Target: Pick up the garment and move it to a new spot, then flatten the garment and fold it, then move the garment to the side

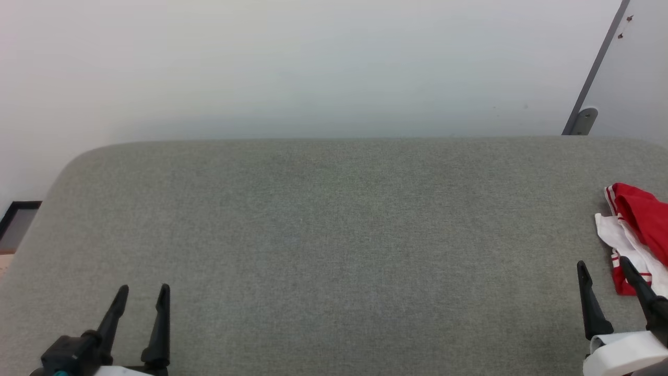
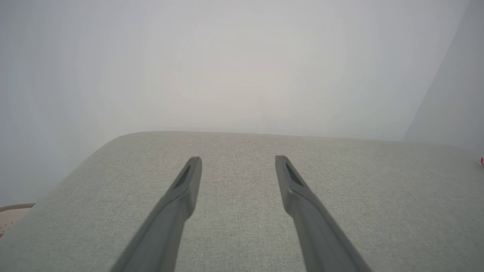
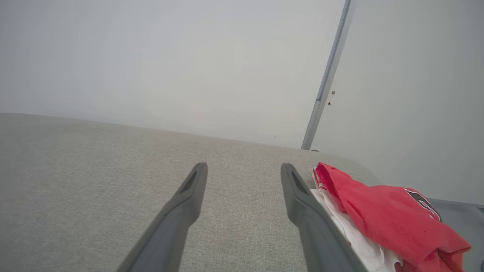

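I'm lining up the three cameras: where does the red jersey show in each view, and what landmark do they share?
Head view: the garment lies bunched at the right edge, by the right gripper.
Left wrist view: the garment is probably the tiny red sliver at the right edge.
Right wrist view: the garment fills the lower right corner.
Shared landmark: the grey fabric surface.

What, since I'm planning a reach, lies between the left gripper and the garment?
Bare grey cushion, then the open right gripper beside the garment; head view shows it.
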Tool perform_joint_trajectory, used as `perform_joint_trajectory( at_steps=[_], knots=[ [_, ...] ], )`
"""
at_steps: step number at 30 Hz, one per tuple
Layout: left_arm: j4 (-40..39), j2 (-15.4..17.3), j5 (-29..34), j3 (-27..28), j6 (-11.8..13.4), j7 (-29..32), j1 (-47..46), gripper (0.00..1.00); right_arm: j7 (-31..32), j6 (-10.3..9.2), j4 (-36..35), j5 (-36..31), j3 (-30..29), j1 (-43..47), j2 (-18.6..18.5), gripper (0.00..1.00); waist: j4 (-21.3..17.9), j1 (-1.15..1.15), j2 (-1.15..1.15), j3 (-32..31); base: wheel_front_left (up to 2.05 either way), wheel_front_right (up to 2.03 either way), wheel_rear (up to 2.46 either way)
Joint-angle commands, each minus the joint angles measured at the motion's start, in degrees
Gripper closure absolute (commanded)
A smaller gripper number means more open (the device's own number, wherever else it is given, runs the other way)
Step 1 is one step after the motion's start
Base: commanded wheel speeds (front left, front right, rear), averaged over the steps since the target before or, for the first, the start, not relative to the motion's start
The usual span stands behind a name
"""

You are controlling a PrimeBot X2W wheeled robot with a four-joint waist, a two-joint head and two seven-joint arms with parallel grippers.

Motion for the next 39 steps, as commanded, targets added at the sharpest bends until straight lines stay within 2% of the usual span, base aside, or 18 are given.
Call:
perform_joint_trajectory(
  at_steps=[1,9,25,26,30,39],
  knots=[
    [-0.3,0.2,-0.4,0.1,-0.2,0.0,0.7,0.0,-0.2,-0.1,-1.1,-0.5,-0.5,1.5,0.9,0.0,-0.1,0.0,0.0,-0.1,0.0,0.0,0.0],
    [-0.9,0.2,-0.7,0.9,-0.2,0.0,1.6,0.0,-0.2,-0.1,-3.5,-1.4,-1.3,4.2,2.9,0.0,-0.5,0.0,0.0,-0.3,0.0,0.0,0.0],
    [-1.9,0.2,-1.7,0.8,-0.2,0.0,2.5,0.0,-0.2,-0.1,-3.9,-1.6,-1.5,5.0,3.6,0.0,-1.6,0.0,0.0,-0.5,0.0,0.0,0.0],
    [-1.5,0.1,-1.5,0.6,0.0,0.0,2.2,1.0,0.0,0.0,-3.5,-1.6,-1.1,4.7,3.5,1.0,-1.6,0.0,0.0,-0.5,0.0,0.0,0.0],
    [0.3,-1.4,-2.2,0.1,0.0,0.3,2.9,1.0,0.6,0.01,-1.5,-0.8,-1.0,5.4,4.4,1.0,-1.6,0.0,0.0,-0.5,0.0,0.0,0.0],
    [0.8,-2.8,-10.8,0.8,0.0,3.0,1.3,1.0,3.5,0.0,-1.5,9.8,-1.6,4.2,5.2,1.0,-1.4,0.0,0.0,-0.3,0.0,0.0,0.0]
  ],
)
